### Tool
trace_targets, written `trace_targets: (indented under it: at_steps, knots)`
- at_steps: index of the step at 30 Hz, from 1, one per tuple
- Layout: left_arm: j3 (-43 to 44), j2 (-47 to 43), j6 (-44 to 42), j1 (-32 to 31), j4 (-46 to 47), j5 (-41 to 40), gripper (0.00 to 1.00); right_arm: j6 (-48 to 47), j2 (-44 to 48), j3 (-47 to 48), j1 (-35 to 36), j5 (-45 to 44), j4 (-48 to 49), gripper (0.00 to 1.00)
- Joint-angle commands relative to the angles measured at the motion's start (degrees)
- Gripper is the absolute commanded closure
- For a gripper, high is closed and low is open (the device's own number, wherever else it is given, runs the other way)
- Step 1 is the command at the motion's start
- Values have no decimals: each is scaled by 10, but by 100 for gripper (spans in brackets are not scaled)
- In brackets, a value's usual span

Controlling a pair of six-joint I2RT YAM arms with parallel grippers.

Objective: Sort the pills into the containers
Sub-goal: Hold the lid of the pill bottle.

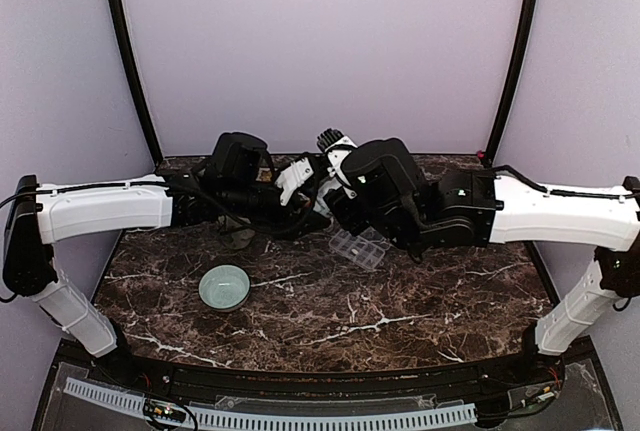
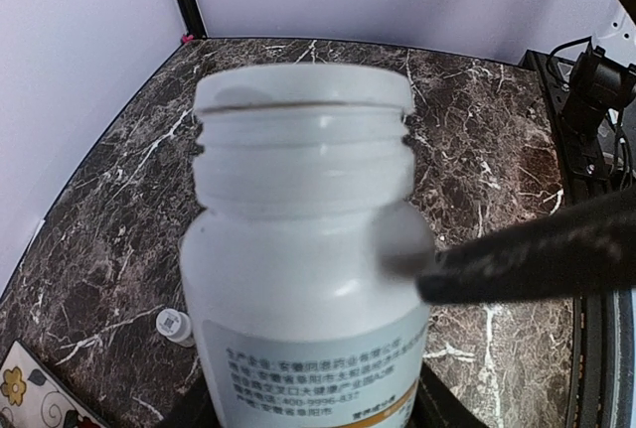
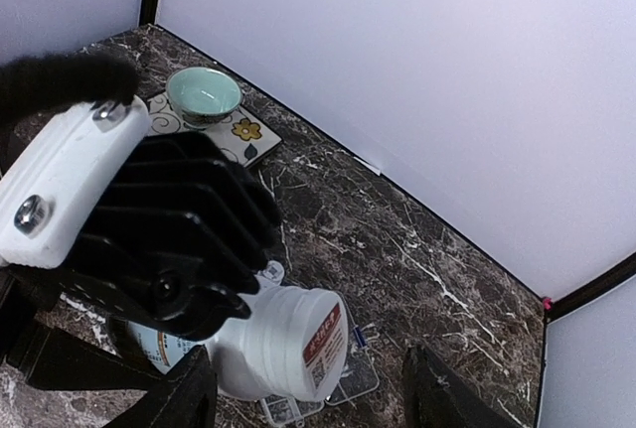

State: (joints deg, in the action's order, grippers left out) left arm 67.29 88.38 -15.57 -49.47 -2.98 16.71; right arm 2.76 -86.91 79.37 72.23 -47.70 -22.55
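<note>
White pill bottle [image 2: 298, 279] is sitting clamped in the left gripper [image 1: 292, 183], centre frame. Beside it the right gripper [image 3: 313, 393] is hovering, fingers apart. Just below them, the clear pill-organiser box [image 1: 358, 248] is lying on the marble counter [image 1: 400, 321].

Bowls [image 1: 224, 286] two, organiser box [image 1: 358, 247] one, large bottle [image 3: 283, 347] one.

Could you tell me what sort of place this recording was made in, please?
Probably a robot test cell in a lab: plain lilac walls and black frame posts enclose a marble-patterned tabletop, with the left arm and right arm mounted at its near edge.
</note>
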Motion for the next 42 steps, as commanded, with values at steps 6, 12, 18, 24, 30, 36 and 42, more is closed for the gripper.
trace_targets:
  at_steps: [6,12,18,24,30,36,42]
  knots:
    - [14,-31,-2,-10,2,2,85,-8,-32,39,1,-11,3,36]
    - [6,-42,-6,-15,8,-10,85,-5,-31,45,-4,-11,-4,39]
    - [6,-49,-6,-17,14,-14,85,14,-29,45,-16,19,-23,42]
    - [-3,-59,-8,-18,26,-12,86,32,-31,46,-32,48,-37,48]
    - [-24,-79,-8,-19,59,-6,86,54,-33,46,-52,89,-53,62]
    - [-36,-90,-9,-19,76,-7,86,63,-36,43,-63,119,-56,72]
    - [-36,-88,-7,-19,77,-8,86,64,-36,42,-65,138,-53,76]
